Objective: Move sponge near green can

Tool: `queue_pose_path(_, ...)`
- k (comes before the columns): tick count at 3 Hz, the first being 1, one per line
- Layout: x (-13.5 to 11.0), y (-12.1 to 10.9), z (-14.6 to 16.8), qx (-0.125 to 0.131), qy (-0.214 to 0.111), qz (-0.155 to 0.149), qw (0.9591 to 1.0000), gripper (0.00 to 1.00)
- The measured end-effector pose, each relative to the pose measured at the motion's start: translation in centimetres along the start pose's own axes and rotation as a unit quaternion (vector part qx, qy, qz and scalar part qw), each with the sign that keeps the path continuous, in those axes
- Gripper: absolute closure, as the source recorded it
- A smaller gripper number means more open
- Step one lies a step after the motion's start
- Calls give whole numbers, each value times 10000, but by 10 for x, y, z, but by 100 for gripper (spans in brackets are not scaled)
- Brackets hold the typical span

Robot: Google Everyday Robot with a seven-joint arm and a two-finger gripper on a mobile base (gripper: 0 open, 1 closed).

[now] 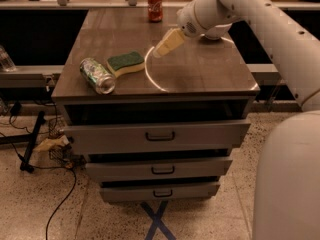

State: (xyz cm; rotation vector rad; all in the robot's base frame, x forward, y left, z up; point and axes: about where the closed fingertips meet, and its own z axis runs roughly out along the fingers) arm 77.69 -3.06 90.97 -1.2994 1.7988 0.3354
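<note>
Sponge [126,63] beside green can [97,75]; gripper [161,48] just right; red can [155,5] behind.

Green can [97,75] looked shiny metal; sponge [125,63] rough green top over pale foam. Tabletop [200,69] showed semi-gloss wood grain. Gripper [160,50], matt pale plastic, hung over tabletop near sponge.

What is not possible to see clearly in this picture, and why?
Camera view:
- Green can and sponge: touching or apart, too small to tell.
- Pincer, above the table right of the sponge: its arm is cut off by the right edge.
- Top drawer: inside dark, hidden under the table.
</note>
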Motion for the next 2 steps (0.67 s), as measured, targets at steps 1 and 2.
queue_pose_path(1,4,-69,-101,1312,-357,121,9906,0)
queue_pose_path(2,5,-99,-148,1998,-535,370,9777,0)
